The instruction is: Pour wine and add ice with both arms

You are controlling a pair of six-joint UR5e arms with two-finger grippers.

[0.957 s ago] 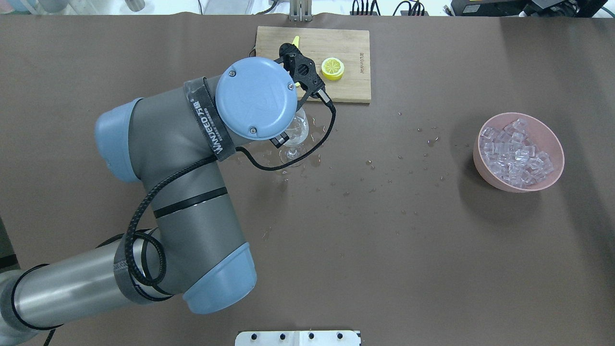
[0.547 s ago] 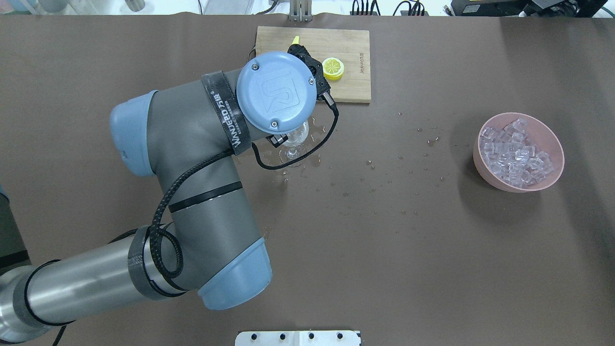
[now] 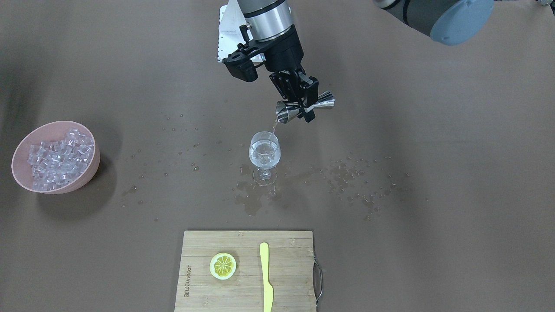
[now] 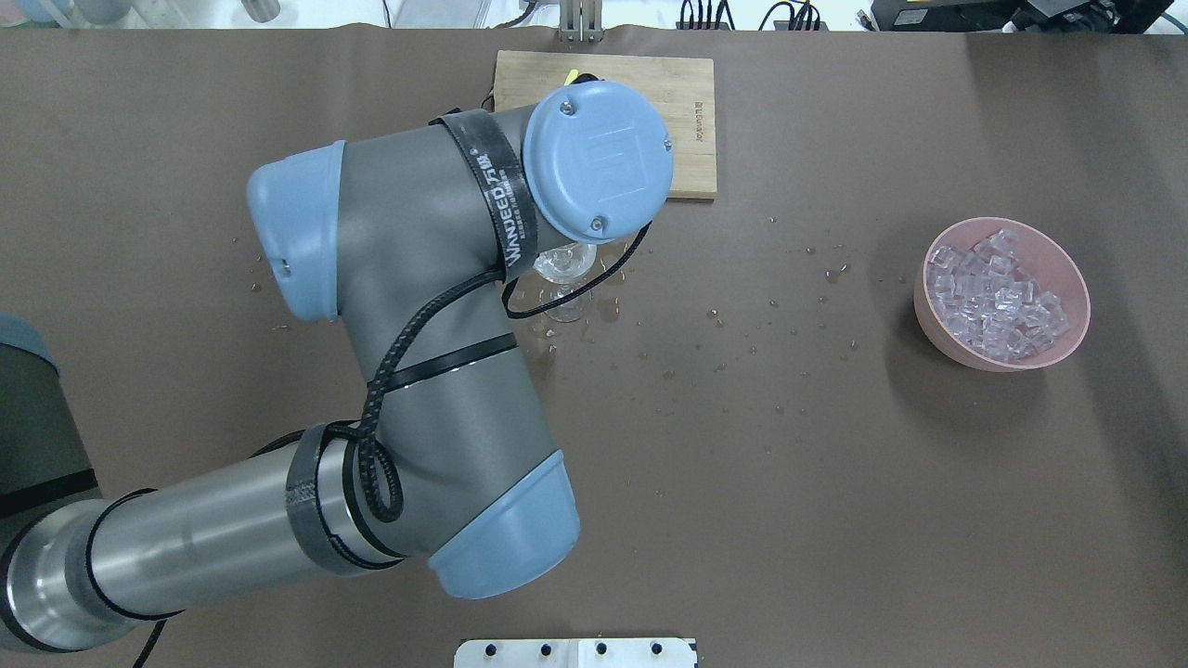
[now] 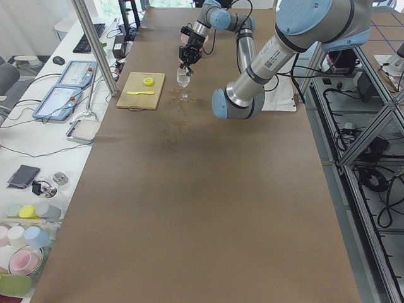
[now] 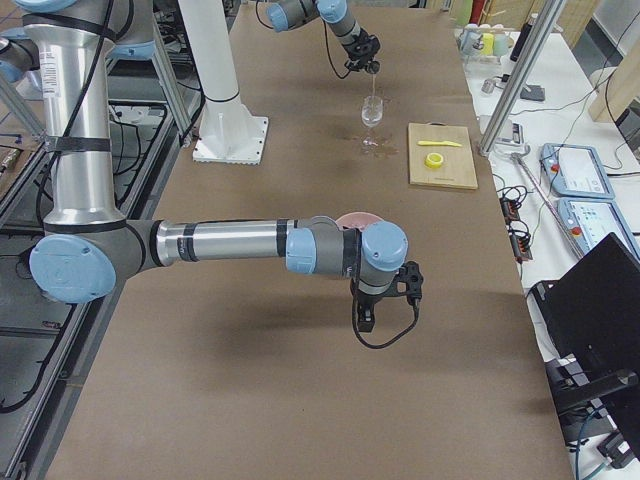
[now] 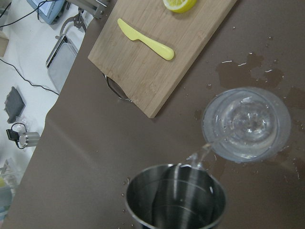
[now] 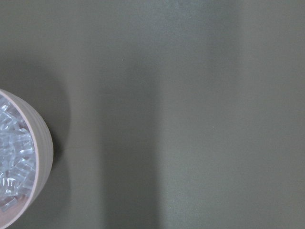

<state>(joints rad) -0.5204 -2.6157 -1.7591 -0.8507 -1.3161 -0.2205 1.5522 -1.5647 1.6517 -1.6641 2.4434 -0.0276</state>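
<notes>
Jaws of the left gripper (image 3: 308,106) clamp the waist of a steel double-cone jigger (image 3: 286,114), tipped so a thin clear wine stream (image 3: 273,125) falls into the clear stemmed glass (image 3: 265,155). Small transparent ice cubes (image 3: 52,158) sit in a pink round bowl (image 3: 89,171) well to the left. Left wrist view: the jigger lip is just beside the glass rim, so the stream lands inside. Exterior right view: the right gripper (image 6: 383,296) hangs near the bowl, likely staged for ice, and I cannot tell how its jaws stand.

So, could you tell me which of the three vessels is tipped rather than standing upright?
The steel jigger, held in the left gripper and tipped, pouring into the wine glass; the glass and the pink bowl both stand upright.
</notes>
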